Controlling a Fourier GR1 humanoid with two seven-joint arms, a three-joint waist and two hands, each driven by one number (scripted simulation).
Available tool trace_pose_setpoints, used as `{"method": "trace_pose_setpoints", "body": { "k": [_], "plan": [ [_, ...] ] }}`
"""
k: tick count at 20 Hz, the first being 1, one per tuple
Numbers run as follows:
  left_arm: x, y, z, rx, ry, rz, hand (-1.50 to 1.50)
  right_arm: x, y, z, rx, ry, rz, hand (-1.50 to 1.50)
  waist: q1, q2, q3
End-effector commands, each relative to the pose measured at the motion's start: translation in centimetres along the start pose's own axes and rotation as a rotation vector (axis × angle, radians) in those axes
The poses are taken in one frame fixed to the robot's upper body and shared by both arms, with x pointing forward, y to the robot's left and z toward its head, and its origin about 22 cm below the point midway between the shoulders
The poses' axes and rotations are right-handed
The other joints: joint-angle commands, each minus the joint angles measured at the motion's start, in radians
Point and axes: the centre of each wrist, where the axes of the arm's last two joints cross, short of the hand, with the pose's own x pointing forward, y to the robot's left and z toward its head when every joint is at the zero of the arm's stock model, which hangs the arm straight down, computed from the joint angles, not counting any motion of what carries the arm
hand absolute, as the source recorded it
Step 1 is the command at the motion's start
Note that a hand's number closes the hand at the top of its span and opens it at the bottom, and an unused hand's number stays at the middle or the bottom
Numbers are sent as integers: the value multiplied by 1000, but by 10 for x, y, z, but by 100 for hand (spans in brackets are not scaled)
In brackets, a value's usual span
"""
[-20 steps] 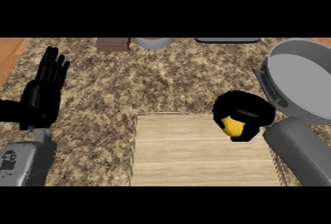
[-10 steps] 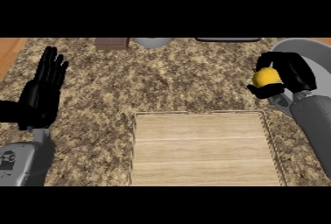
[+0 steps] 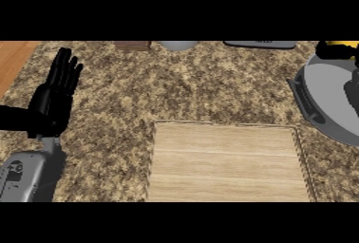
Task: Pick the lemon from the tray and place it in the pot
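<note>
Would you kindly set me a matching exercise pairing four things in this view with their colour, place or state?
1 lemon
2 tray
3 pot
4 left robot hand

A grey, at the right edge
B yellow, top right corner
C open, fingers up, at the left
D wooden, lower middle

Pairs: 1-B, 2-D, 3-A, 4-C

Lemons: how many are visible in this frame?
1. The lemon is at the top right edge, by the pot's far rim, partly hidden by the right hand holding it. None shows on the tray.
</note>
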Motion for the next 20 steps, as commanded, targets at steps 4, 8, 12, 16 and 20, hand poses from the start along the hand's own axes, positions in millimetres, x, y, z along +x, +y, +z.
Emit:
{"method": "trace_pose_setpoints", "body": {
  "k": [4, 8, 12, 16, 20],
  "plan": [
    [5, -16, -8, -38, 2, -4, 0, 34, -6, -16, -221, 388, 171, 150, 21, -3, 7],
    [-3, -11, -3, -14, 18, 5, 0, 65, 9, -2, -242, 504, 299, 150, 2, -11, 12],
    [-6, 1, 1, 14, 23, 5, 0, 72, 11, 4, -265, 530, 285, 150, -36, -22, 14],
    [-13, 0, 7, 51, 10, -22, 0, 47, 15, -1, -263, 544, 293, 150, -48, -21, 15],
    [-6, 8, 14, 38, 38, -3, 0, 6, 34, 9, -228, 534, 273, 150, -53, -25, 16]
  ]
}}
